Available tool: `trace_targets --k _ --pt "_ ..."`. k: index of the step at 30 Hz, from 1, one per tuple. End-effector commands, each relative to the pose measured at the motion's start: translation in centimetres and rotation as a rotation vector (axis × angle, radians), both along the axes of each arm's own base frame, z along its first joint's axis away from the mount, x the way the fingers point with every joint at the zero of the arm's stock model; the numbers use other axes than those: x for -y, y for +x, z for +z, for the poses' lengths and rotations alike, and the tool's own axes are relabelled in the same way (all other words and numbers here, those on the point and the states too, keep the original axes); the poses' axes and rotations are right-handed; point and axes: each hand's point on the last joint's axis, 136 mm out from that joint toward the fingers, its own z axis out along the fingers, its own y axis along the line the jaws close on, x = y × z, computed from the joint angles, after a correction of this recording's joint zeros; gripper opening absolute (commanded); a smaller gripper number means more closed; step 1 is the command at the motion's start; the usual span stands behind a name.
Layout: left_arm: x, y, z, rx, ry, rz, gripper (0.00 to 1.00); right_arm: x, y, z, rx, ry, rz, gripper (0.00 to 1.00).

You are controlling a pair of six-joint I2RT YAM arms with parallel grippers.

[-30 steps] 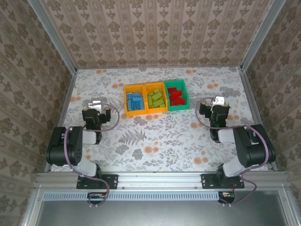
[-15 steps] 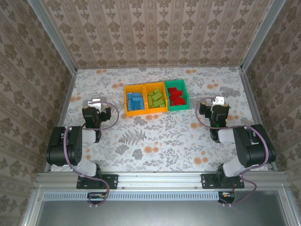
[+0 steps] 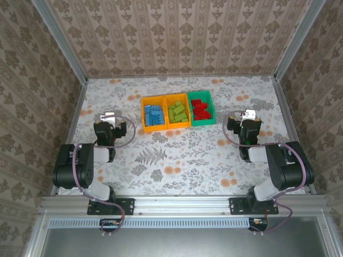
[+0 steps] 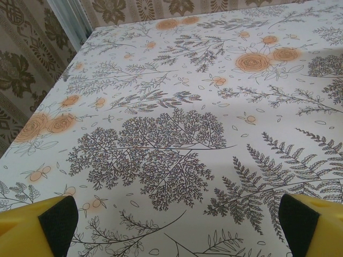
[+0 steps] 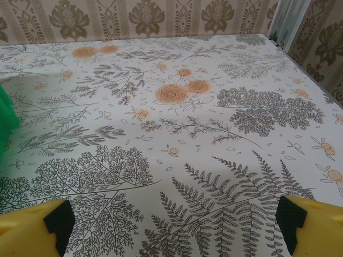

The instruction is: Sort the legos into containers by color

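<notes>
The left gripper [image 3: 110,119] hangs spread and empty over the table [image 3: 177,155]. Farther back, blue legos [image 3: 154,115] sit in the left orange bin [image 3: 143,115], lime legos [image 3: 179,111] in the middle orange bin [image 3: 177,96], red legos [image 3: 201,108] in the green bin [image 3: 201,92] — sorting looks done. The right gripper [image 3: 247,116] gapes too — best to keep both arms off the bins.

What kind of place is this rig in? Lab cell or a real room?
Probably a lab test cell dressed as a room: wallpapered panels set in an aluminium frame, two arms bolted to its near rail, and a floral-covered table with three bins of sorted legos.
</notes>
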Motion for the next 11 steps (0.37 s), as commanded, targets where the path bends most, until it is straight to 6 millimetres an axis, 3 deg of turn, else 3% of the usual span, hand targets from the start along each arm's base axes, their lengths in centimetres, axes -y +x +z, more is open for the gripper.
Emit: trace_targets --k 1,11 --pt "0.25 0.52 1.12 0.034 -0.026 -0.004 1.00 -0.01 0.17 0.60 0.031 0.011 0.003 1.00" --pt "0.25 0.51 1.09 0.033 -0.025 -0.005 1.00 -0.20 0.23 0.58 0.028 0.010 0.014 1.00"
